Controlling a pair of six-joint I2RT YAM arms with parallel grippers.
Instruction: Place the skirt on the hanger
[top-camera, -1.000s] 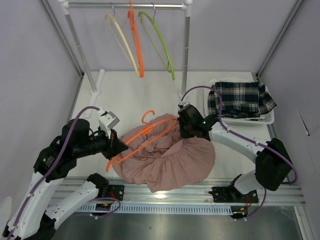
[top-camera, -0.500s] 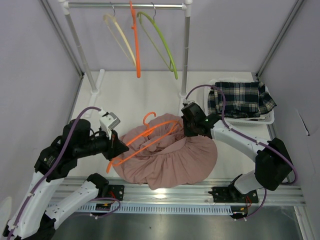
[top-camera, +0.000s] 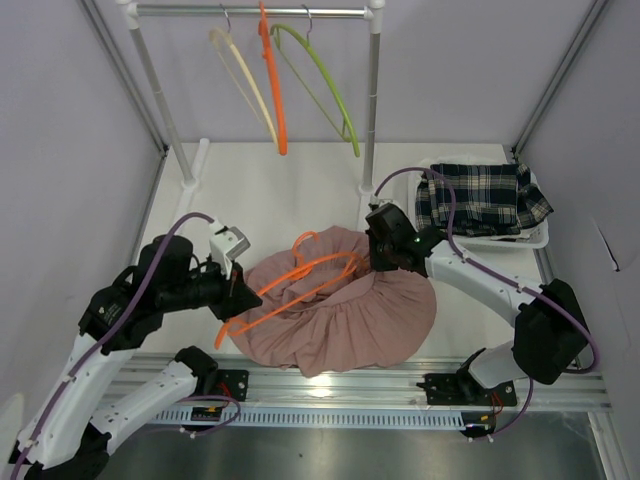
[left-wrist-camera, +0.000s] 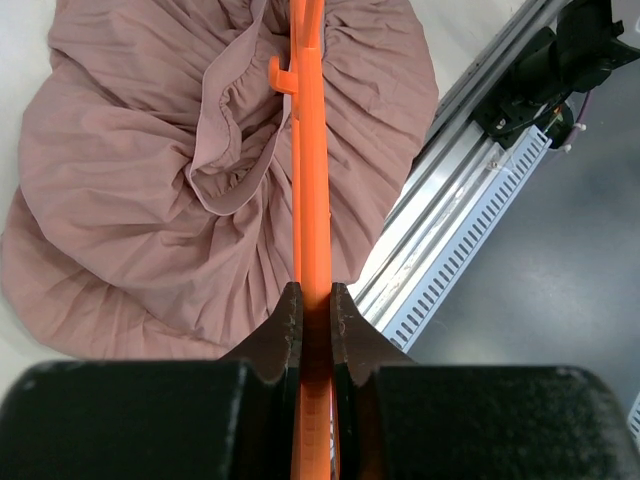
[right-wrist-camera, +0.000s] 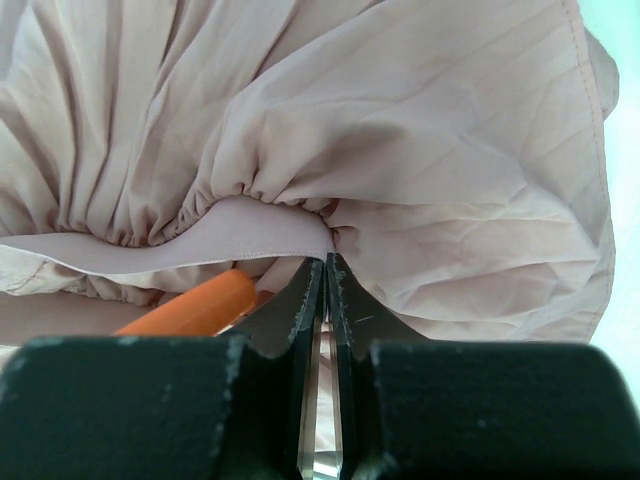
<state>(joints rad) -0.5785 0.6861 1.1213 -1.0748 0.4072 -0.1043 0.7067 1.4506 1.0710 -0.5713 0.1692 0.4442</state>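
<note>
Dusty-pink pleated fabric skirt (top-camera: 340, 310) heaped in soft gathers on white tabletop (top-camera: 290, 190) between the arms. Left gripper (left-wrist-camera: 315, 300) clamped on slim orange plastic hanger (top-camera: 300, 280) lying across the folds; right gripper (right-wrist-camera: 325, 270) pinched tight on the skirt's waistband. Folded navy plaid cloth (top-camera: 480, 197) inside white plastic basket (top-camera: 490, 241)

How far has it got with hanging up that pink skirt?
Done: both grips are made. The left arm has its jaws shut on the orange hanger; the right arm pinches the pink skirt at its waistband. In hand: one hanger tip seems tucked under that waistband. Left: the skirt lies mostly heaped on the table, not yet hung on the hanger.
</note>
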